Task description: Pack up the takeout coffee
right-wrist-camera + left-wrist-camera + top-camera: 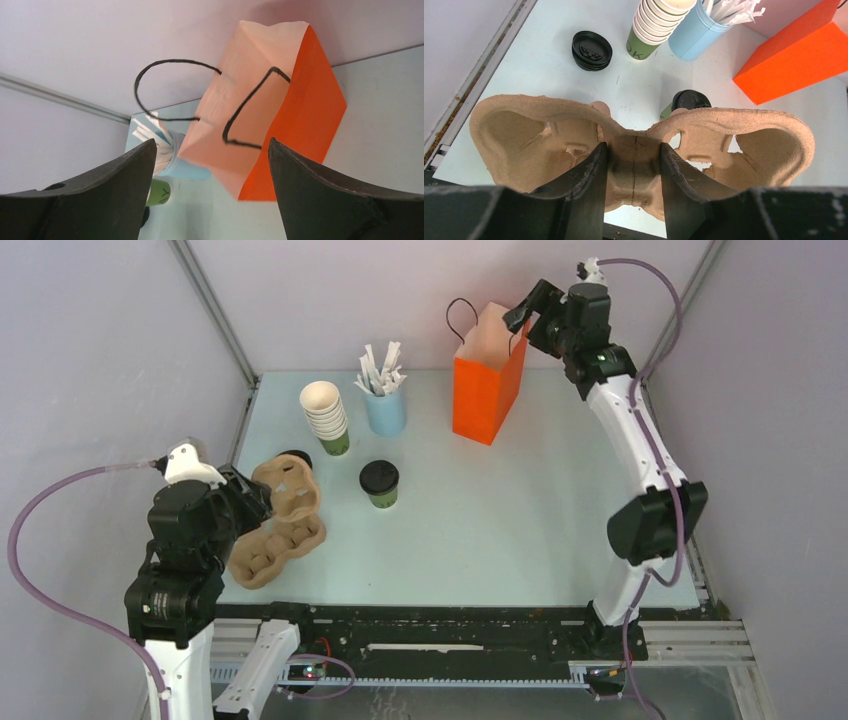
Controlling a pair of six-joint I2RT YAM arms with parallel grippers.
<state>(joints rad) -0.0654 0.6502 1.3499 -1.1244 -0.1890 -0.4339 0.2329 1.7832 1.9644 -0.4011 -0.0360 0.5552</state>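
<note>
Top external view, nearest first: at the table's (520, 530) near-left edge the left gripper (245, 505) is clamped on a brown pulp cup carrier (285, 525). From the left wrist camera its two black fingers (596, 170) press from either side on the carrier's narrow central ridge, and the empty cup wells of the carrier (524, 125) spread out to left and right of the left gripper (633, 148).

Just to the right of the carrier, and apart from it, stands the takeout coffee (380, 483): a small green cup, upright on the table with its black lid on. The left wrist camera catches the takeout coffee (689, 100) peeking over the carrier's far rim.

Farther back a few loose black lids (591, 50) lie stacked by the left edge. Beyond them are a stack of cream-and-green cups (327, 418) and, beside it, a light blue cup (386, 410) holding white sticks.

At the far side an orange paper bag (488, 380) stands upright with its mouth open and its black cord handles up. The right gripper (520, 315) hangs at the bag's upper right edge. In the right wrist view its jaws are spread wide and hold nothing, with the bag (300, 115) framed between the fingers of the right gripper (211, 142).
</note>
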